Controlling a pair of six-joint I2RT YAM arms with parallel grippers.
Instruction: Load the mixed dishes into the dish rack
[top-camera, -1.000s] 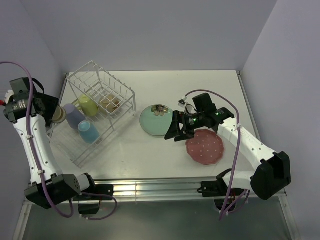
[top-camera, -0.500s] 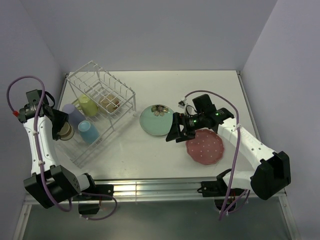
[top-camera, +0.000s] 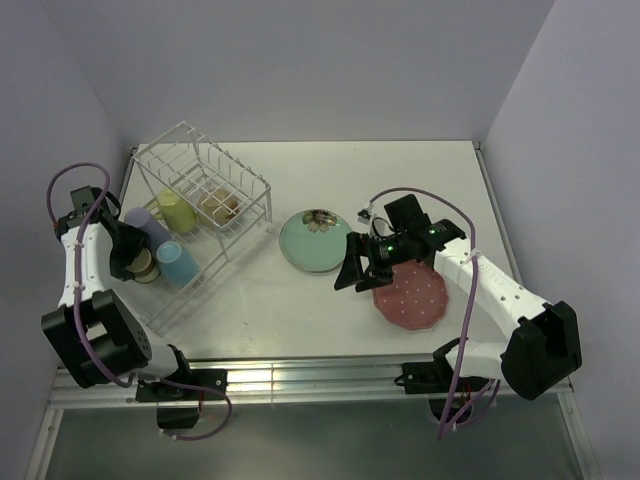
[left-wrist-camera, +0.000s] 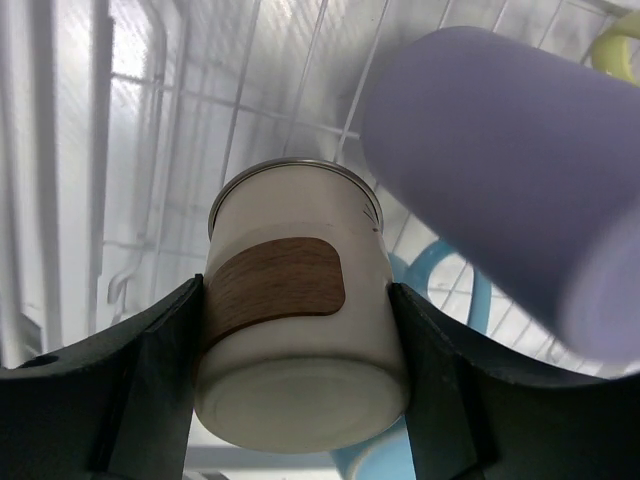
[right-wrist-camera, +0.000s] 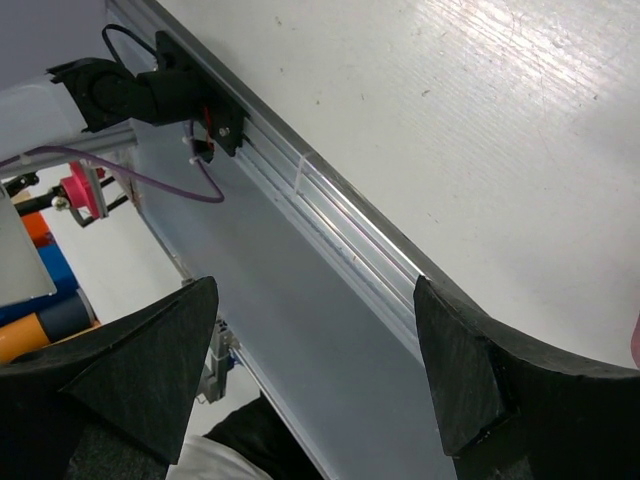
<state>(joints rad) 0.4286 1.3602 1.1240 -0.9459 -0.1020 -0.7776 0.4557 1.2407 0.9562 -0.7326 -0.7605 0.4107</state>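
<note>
Nearest the arm bases, the pink white-dotted plate (top-camera: 412, 295) lies flat on the table (top-camera: 400, 180). The right gripper (top-camera: 348, 266) hangs just beside its left rim with its fingers spread wide and nothing between them. A little farther back, the mint-green flower plate (top-camera: 312, 243) also lies flat, apart from the pink one.

Both plates look stiff, glazed and probably slippery and breakable. Lying flush on the table, they offer little but the rim, so a pinch across the edge seems the only sound hold.

To the left, on the lower tray of the dish rack (top-camera: 175, 300), the left gripper (left-wrist-camera: 295, 290) clasps a small metal-rimmed cup (left-wrist-camera: 300, 400) by its sides. The cup is cream with a wood-grain patch, and it looks light, rigid and smooth-walled, so the grip across the body suits it.

Right beside it lie the lavender cup (left-wrist-camera: 480, 150) and the light blue mug (top-camera: 178, 260). Beyond them is the yellow mug (top-camera: 178, 210). Farthest back, under the raised tier, sits a cream bowl (top-camera: 220, 207), too small to read well.

The count is two plates on the table, and in the rack two mugs, two cups and one bowl.
</note>
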